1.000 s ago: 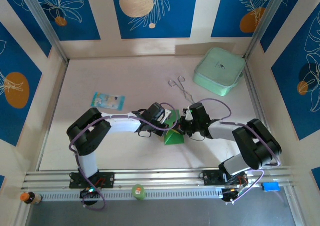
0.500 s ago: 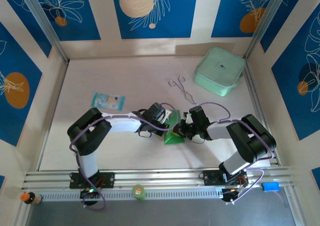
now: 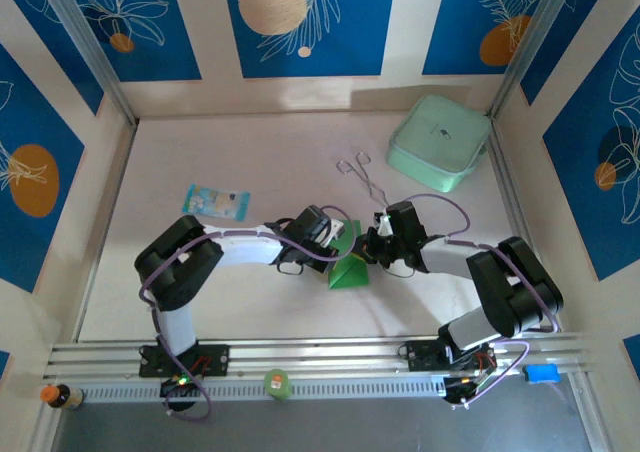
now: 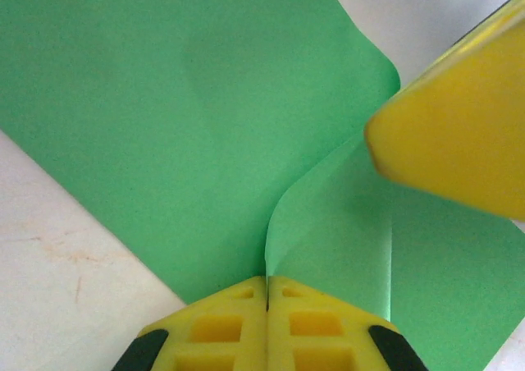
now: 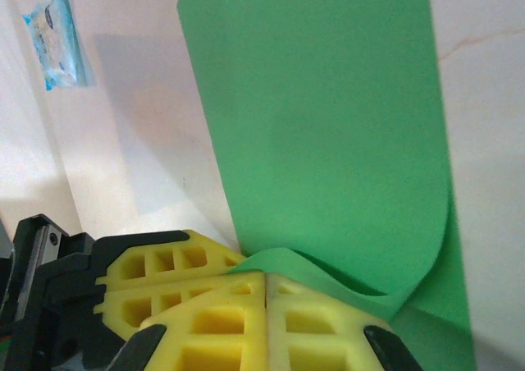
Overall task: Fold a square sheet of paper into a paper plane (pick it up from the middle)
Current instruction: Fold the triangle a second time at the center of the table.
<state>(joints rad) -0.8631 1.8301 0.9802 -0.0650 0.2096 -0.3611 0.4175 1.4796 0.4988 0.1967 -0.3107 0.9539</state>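
Paper first: the square sheet of paper [image 3: 349, 272] sits mid-table between your two arms, on the pale, faintly scuffed table [image 3: 250, 152]. It's thin, matte, bright green, no print. From above it reads as a small triangle, with a second green bit peeking out just behind it, by the wrists.

It isn't flat. In the left wrist view one flap lifts off the layer below along a soft curved edge, with a faint straight crease beside it.

Your left gripper [image 4: 267, 285] is clenched: yellow, moulded with square cut-outs, jaws pressed together. That lifted edge runs straight into the seam between them (so call it a pinch on the paper).

Your right gripper [image 5: 267, 279] is clenched too, just beside the left one. The sheet's edge curls in a loose roll over its tips, but you can't tell whether paper is actually caught between them.

Elsewhere:
- a pale mint rounded square box [image 3: 440, 142] at the far right corner
- thin metal tongs [image 3: 362, 175] near it
- a small glossy light-blue packet [image 3: 216, 201] off to the left, well apart from the paper
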